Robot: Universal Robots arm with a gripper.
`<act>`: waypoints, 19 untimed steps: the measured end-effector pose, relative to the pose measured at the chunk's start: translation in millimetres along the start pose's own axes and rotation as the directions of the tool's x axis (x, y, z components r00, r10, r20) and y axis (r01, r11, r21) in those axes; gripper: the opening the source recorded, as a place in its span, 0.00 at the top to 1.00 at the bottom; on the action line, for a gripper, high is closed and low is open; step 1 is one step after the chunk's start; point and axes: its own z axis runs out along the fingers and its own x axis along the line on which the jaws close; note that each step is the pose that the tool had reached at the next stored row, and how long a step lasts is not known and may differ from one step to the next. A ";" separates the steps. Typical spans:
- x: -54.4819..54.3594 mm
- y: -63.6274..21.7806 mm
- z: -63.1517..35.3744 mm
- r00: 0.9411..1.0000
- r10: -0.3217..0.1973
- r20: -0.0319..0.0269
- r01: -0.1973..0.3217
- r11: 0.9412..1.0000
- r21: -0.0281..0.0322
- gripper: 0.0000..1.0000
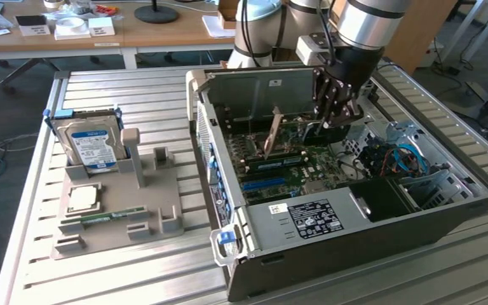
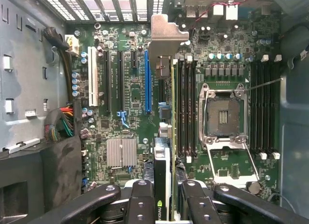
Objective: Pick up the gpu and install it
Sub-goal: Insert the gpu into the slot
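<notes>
Your gripper (image 1: 333,109) is down inside the open computer case (image 1: 337,216), and its fingers are clamped on the gpu (image 1: 272,135), one from each side. In the wrist view the gripper (image 2: 166,197) has the gpu (image 2: 163,166) squeezed between its two dark fingers (image 2: 141,200).

You have one gpu, and it stands on its thin edge above the motherboard (image 2: 135,118), so the wrist view sees it as a slim strip. Its long axis runs parallel to the expansion slots. The metal bracket (image 2: 166,35) is at the far end from the gripper, pointing toward the case's slotted wall. In the exterior view that bracket end points to the exterior view's left. The card lies just beside the single blue slot (image 2: 147,81), between that slot and the nearest bank of memory slots (image 2: 186,108). You cannot tell from either view whether its lower edge is in a slot.

On the board you can count one blue slot, one white slot (image 2: 91,84), two long black slots (image 2: 111,81), one CPU socket (image 2: 222,115) and one finned heat sink (image 2: 120,151).

Outside the case, on the slatted tabletop (image 1: 117,82), one grey holder (image 1: 142,197) carries one blue-labelled hard drive (image 1: 91,143) standing upright, one CPU (image 1: 83,198) lying flat and one green RAM stick (image 1: 100,217).
</notes>
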 end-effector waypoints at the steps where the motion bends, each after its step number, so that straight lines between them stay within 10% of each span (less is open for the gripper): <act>1: 0.0 0.0 0.0 1.000 0.000 0.000 0.000 1.000 0.000 0.74; 19: 1.1 7.1 2.0 1.000 0.000 0.000 0.000 1.000 0.000 0.74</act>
